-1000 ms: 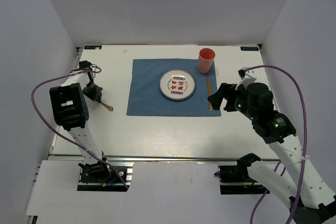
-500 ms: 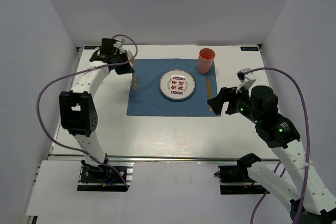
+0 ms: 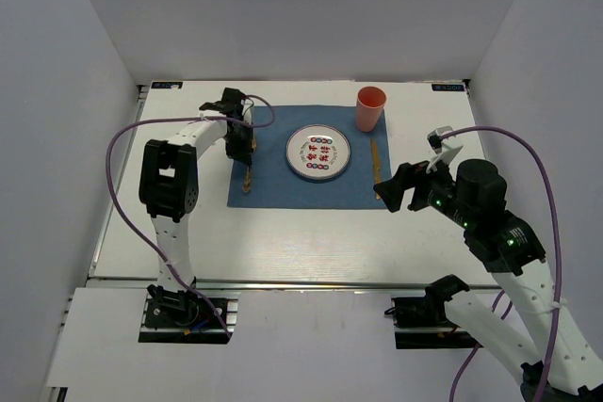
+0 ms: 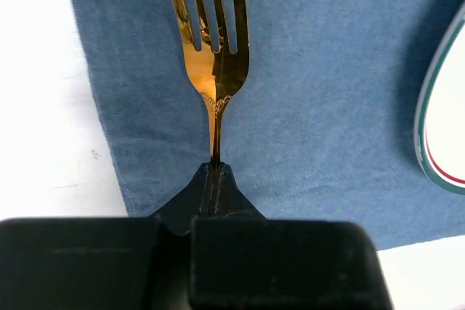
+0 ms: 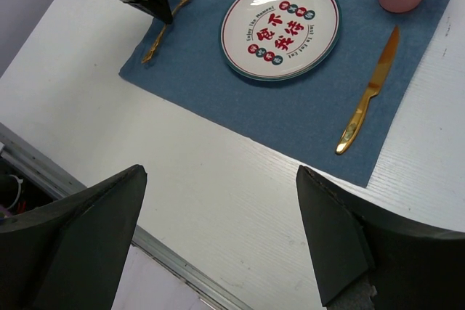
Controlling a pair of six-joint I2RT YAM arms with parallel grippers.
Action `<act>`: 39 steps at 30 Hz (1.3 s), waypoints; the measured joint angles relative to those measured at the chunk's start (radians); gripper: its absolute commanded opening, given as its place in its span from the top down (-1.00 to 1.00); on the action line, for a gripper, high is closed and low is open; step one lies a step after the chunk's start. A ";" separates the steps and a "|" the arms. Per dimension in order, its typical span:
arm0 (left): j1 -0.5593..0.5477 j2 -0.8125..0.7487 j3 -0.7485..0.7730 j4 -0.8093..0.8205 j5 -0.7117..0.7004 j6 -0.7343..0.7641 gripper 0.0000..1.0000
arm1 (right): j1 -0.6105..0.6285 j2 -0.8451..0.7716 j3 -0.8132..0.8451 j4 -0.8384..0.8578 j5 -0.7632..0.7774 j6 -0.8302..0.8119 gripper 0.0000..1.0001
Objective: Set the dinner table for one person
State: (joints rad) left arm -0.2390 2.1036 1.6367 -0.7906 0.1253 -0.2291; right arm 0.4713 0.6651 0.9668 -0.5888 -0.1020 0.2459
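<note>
Left gripper (image 4: 215,170), pinching a gold metal fork (image 4: 216,70), should lay it flat at the round white plate's (image 5: 280,27) nine o'clock; right gripper (image 5: 218,212) stands spread.

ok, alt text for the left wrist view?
The shut left gripper holds a gold fork by its handle, tines pointing away, with the blue placemat beneath it. A plate rim shows at the right edge, white tabletop at the left.
</note>
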 measured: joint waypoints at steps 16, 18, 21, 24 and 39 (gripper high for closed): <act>-0.033 0.005 0.014 -0.016 -0.063 -0.021 0.83 | 0.000 -0.005 0.000 0.000 -0.014 -0.002 -0.78; -0.034 0.006 0.023 -0.018 -0.075 -0.027 0.59 | 0.000 -0.005 0.000 0.000 -0.014 -0.002 -0.79; -0.034 0.006 0.028 -0.018 -0.088 -0.036 0.34 | 0.000 -0.005 0.000 0.000 -0.014 -0.003 -0.79; -0.035 0.006 0.029 -0.019 -0.095 -0.040 0.18 | 0.000 -0.005 0.000 0.000 -0.014 -0.003 -0.79; -0.051 -0.235 0.014 -0.049 -0.156 -0.039 -0.23 | 0.000 -0.005 0.009 -0.039 0.049 0.019 -0.79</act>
State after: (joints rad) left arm -0.2901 1.8690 1.6505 -0.8394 -0.0303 -0.2676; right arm 0.4713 0.6598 0.9756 -0.6277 -0.0528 0.2649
